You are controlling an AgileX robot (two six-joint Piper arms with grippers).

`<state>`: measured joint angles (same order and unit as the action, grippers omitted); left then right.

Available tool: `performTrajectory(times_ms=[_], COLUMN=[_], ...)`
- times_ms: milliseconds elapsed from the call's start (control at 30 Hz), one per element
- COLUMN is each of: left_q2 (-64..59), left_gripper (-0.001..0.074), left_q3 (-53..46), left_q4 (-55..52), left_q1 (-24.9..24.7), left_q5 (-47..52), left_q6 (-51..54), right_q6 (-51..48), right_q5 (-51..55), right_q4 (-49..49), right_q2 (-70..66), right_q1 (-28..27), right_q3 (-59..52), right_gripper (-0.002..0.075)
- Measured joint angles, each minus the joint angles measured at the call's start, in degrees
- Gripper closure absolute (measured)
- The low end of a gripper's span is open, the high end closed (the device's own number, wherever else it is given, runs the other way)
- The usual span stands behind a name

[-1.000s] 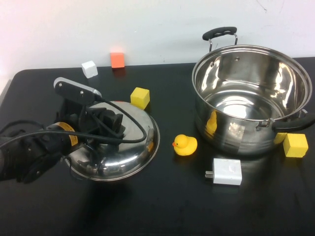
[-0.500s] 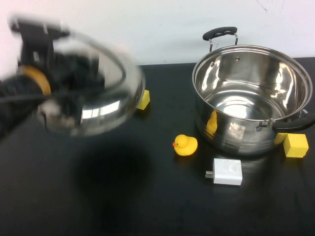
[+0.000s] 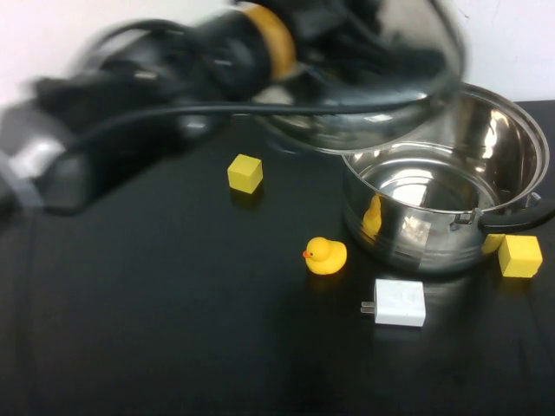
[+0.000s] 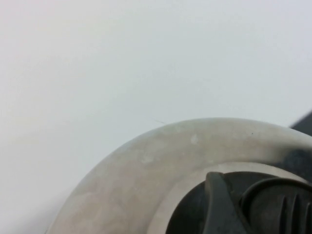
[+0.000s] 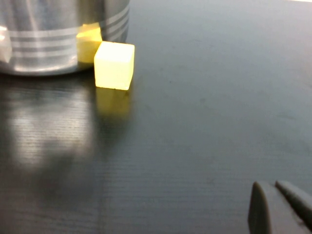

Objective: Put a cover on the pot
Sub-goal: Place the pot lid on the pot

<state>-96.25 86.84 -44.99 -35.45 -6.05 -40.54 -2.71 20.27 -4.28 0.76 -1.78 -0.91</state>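
Stainless steel marks the pot (image 3: 447, 186), which stands open at the right rear of the black table (image 3: 173, 347), its deep bowl empty and its rim uncovered. One black side handle (image 3: 520, 217) juts toward the near right. Above its rear left edge hangs the lid (image 3: 364, 95), a domed steel disc caught mid-air and smeared by motion, partly overlapping the pot's mouth but tilted and not yet seated. The left gripper (image 3: 347, 35) carries it from above, clamped on the lid's black knob (image 4: 258, 204), which the left wrist view shows close up against the pale dome and the white wall.

Judged from this, the task is past the pickup and well into the carry. What remains is to centre the lid over the rim, level it, lower it until it sits all round, and let go.

Near the pot's base sit a yellow rubber duck (image 3: 326, 256) and a white charger plug (image 3: 397, 302), both just in front of it, and a yellow cube (image 3: 520, 256) beside its right wall. Another yellow cube (image 3: 245, 172) lies well apart toward the middle of the table.

The right gripper (image 5: 282, 207) is parked low over the table to the right of the pot, its fingers together, holding nothing.
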Motion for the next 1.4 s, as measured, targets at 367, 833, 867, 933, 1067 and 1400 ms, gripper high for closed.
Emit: performTrajectory(times_ms=[367, 833, 867, 933, 1067, 1400], left_q2=[-14.0, -19.3, -19.3, -19.3, -19.3, -19.5], left_gripper=[0.0418, 0.0418, 0.0418, 0.0418, 0.0418, 0.0418], left_q3=[10.6, 13.4, 13.4, 13.4, 13.4, 13.4], left_q4=[-1.0, -1.7, -2.0, -3.5, -7.2, -11.7], left_q1=[-5.6, -5.7, -5.7, -5.8, -6.0, -6.0], left_q5=[0.6, -1.5, -2.1, -2.9, -3.9, -2.2], left_q6=[-1.0, -9.7, -10.1, -11.1, -14.6, -18.9], right_q6=[0.0, 0.0, 0.0, 0.0, 0.0, 0.0], right_q5=[0.0, 0.0, 0.0, 0.0, 0.0, 0.0], right_q4=[0.0, 0.0, 0.0, 0.0, 0.0, 0.0], right_q2=[0.0, 0.0, 0.0, 0.0, 0.0, 0.0], right_q1=[0.0, 0.0, 0.0, 0.0, 0.0, 0.0], right_q3=[0.0, 0.0, 0.0, 0.0, 0.0, 0.0], right_gripper=[0.0728, 0.0728, 0.0728, 0.0728, 0.0728, 0.0728])
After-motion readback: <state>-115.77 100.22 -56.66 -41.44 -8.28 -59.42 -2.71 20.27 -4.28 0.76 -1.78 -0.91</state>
